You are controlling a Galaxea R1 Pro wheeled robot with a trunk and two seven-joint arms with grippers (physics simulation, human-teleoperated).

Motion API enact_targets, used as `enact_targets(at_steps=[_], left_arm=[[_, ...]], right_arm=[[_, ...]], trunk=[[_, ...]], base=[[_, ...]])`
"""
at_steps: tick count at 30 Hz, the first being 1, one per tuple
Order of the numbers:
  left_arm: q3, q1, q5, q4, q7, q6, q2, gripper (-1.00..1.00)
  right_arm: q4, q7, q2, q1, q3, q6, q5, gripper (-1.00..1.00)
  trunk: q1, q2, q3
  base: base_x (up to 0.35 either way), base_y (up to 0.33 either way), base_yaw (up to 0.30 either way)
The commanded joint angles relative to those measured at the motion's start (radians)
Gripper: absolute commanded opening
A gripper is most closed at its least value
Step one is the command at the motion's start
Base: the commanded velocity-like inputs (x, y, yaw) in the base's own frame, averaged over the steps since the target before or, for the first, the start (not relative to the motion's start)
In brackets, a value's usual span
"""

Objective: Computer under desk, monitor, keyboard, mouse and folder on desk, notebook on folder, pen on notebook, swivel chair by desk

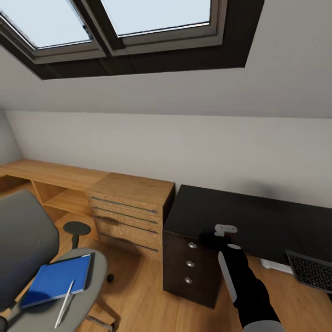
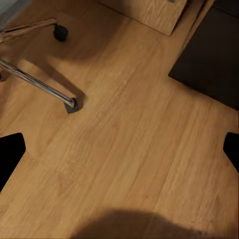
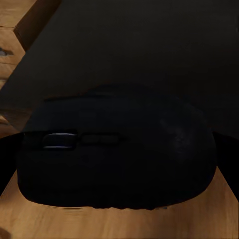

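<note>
My right fingers point(image 1: 213, 240) pinch the small dark oval mouse point(image 3: 117, 149) above the long black table point(image 1: 240, 216); released near that edge, it may tumble off; left fingers point(image 2: 10, 152) spread.

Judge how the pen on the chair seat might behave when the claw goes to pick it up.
The pen is slim and round, so it would probably roll if nudged. It lies partly on the blue folder and partly on the swivel chair seat, so a push may skid it off. It looks light and thin, likely slipping out of a loose pinch.

The desk point(image 1: 240, 214) is matt black; the dresser point(image 1: 131, 210) and floor point(image 2: 129, 149) are grained wood. The chair point(image 1: 27, 244) has grey cloth and chrome legs point(image 2: 37, 82). The mouse point(image 3: 117, 149) looks matt dark plastic.
</note>
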Motion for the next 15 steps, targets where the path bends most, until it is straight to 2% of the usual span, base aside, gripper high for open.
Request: enact_targets(at_steps=[1, 15], left_arm=[[0.003, -0.001, 0.003, 0.001, -0.002, -0.003, -0.001, 1.0], [0.002, -0.001, 0.003, 0.002, -0.001, -0.003, -0.002, 1.0]], right_arm=[[-0.001, 0.0, 0.001, -0.001, -0.001, 0.005, 0.003, -1.0], [-0.001, -0.001, 0.001, -0.001, -0.001, 0.005, 0.004, -1.0]], trunk=[[0.001, -0.001, -0.002], [0.001, -0.001, -0.009]], base=[[0.293, -0.057, 0.236], [0.273, -0.184, 0.234]])
